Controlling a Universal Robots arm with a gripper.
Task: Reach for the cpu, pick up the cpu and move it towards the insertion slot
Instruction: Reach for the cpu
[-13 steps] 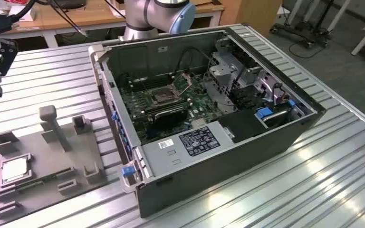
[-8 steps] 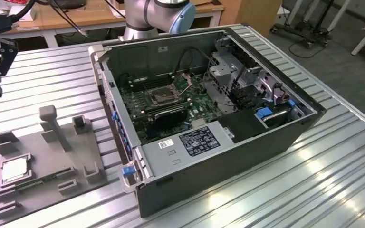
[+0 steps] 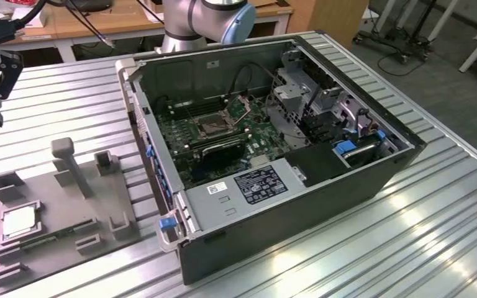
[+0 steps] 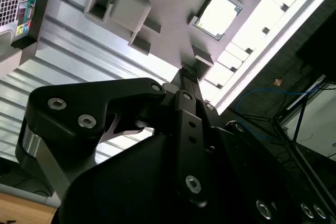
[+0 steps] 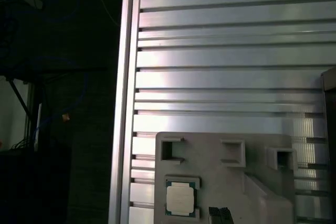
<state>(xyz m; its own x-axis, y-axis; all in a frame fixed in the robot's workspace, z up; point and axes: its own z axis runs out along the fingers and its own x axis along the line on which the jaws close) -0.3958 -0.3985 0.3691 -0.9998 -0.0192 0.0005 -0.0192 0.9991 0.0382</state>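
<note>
Surface: ribbed metal table (image 3: pixel 437 205), with a grey tray (image 3: pixel 64 205) at the exterior view's left.
Chip: the cpu (image 3: pixel 19 221) lies flat in a tray recess, untouched.
Hand: the gripper (image 4: pixel 185 72) hangs above the tray's edge, seemingly clenched, holding nothing.
Exterior view: the insertion slot (image 3: pixel 211 126) sits inside the open computer case (image 3: pixel 305 205), well apart from the cpu.

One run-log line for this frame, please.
stage: reach | gripper: shut, empty, clear of grey tray | cpu: lying in tray recess, untouched | insertion slot: inside open computer case
</note>
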